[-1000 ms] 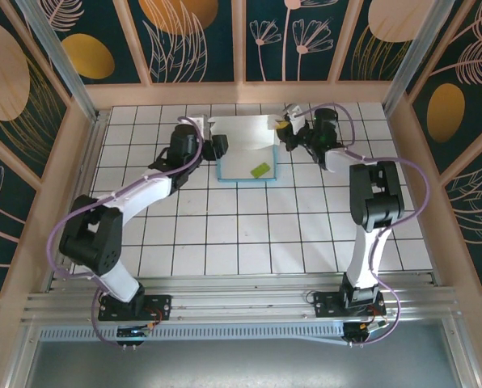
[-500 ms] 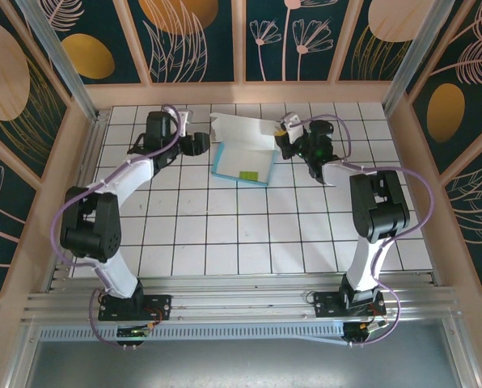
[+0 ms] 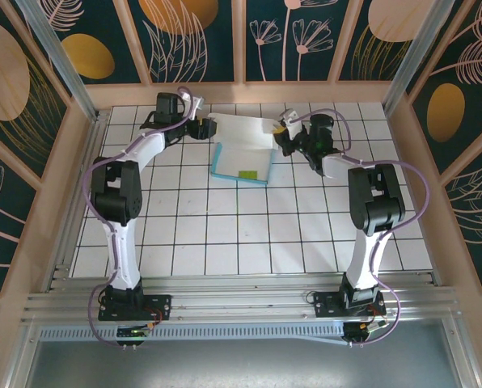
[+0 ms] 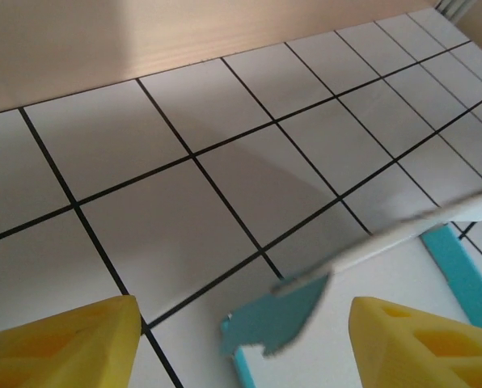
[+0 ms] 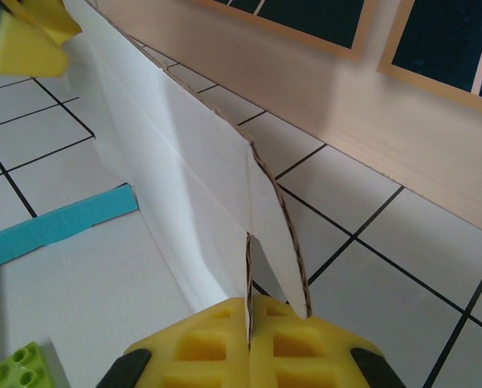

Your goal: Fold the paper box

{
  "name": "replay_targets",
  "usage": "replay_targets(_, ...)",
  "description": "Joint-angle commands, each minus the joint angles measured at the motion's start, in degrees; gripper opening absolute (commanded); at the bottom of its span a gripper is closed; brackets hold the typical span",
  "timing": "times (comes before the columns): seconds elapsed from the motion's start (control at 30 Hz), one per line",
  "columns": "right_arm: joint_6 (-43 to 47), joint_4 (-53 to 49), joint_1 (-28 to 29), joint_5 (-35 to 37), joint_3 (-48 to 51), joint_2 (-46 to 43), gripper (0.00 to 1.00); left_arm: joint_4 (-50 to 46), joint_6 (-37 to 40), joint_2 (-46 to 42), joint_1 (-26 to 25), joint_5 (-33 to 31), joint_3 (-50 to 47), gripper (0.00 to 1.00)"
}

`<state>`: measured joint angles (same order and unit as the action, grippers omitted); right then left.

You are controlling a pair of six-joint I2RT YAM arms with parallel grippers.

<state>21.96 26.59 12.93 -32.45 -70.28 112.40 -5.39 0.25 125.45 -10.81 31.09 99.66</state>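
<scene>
The paper box (image 3: pixel 241 149) sits at the far middle of the table (image 3: pixel 225 234), white inside up. Turquoise shows along its near edge, and a small green brick (image 3: pixel 247 174) lies in it. The right fingers (image 5: pixel 205 352) are clamped tight on the white side wall at the box's right end, holding it raised off the tiles. Now the left fingers (image 4: pixel 67 343): wide apart, nothing in them, hanging at the box's far left corner. From that wrist, a ragged turquoise tab (image 4: pixel 277 319) pokes into the gap between them, just ahead and touching neither. The raised back wall runs left to right, from one arm across to the other. I'd say the left arm, nearest that free corner, only needs to ease forward and close on the tab.
</scene>
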Motion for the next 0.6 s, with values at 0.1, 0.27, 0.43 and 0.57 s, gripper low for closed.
replay_targets(0.1, -1.1, 0.1, -0.2, -1.1, -2.7, 1.5, 0.00, -0.6, 0.5, 4.1, 0.4, 5.8, 5.2, 0.58)
replay_targets(0.27, -3.0, -0.3, 0.0, 0.2, -3.6, 2.4, 0.00, 2.4, -2.8, 3.7, 0.4, 10.0, 3.6, 0.47)
replay_targets(0.43, -5.3, -1.5, 0.8, 3.6, -4.9, 3.2, 0.02, 3.8, -7.4, 3.1, 0.5, 10.9, 1.7, 0.48)
replay_targets(0.57, -7.1, -2.0, 1.9, 7.4, -5.4, 3.6, 0.06, 8.1, -13.9, 2.5, 0.3, 11.5, -0.9, 0.48)
